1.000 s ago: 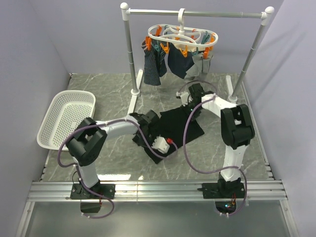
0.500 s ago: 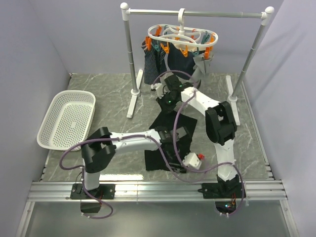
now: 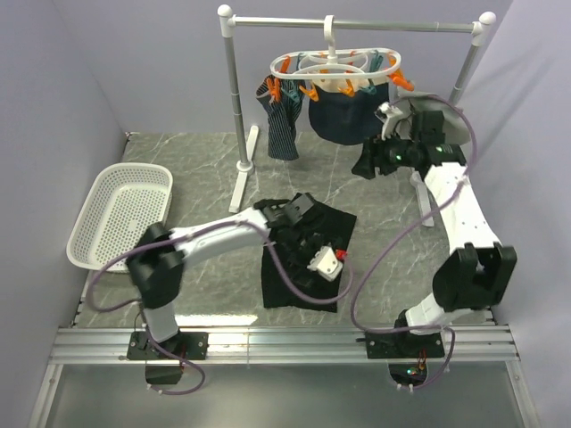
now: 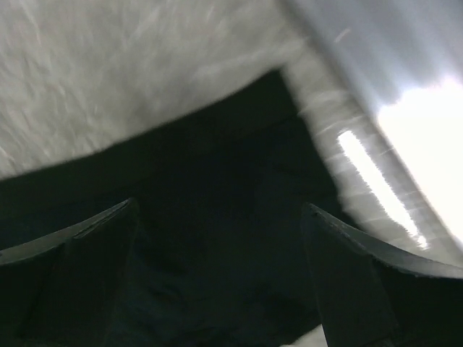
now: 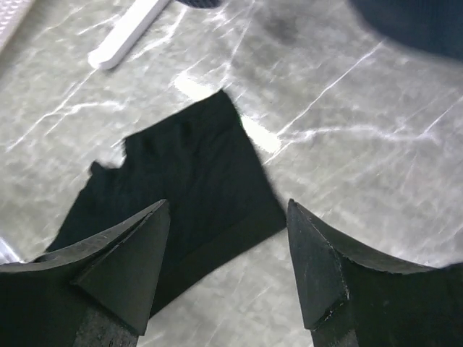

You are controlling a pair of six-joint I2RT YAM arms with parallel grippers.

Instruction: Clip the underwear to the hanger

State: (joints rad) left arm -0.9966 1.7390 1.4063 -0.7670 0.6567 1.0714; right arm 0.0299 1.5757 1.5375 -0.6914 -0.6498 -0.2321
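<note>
Black underwear flat on the surface, both hands open and empty.

The underwear (image 3: pixel 290 281) lies spread on the marble surface (image 3: pixel 205 178), in the middle toward the near side, well apart from the hanger (image 3: pixel 335 69). The hanger hangs on the rail stand (image 3: pixel 230 89) at the far side. The left hand (image 4: pixel 217 210) is low over the cloth, its fingers wide apart with nothing between them. The right hand (image 5: pixel 228 206) is raised at the right, near the hanger, also open and holding nothing.
</note>
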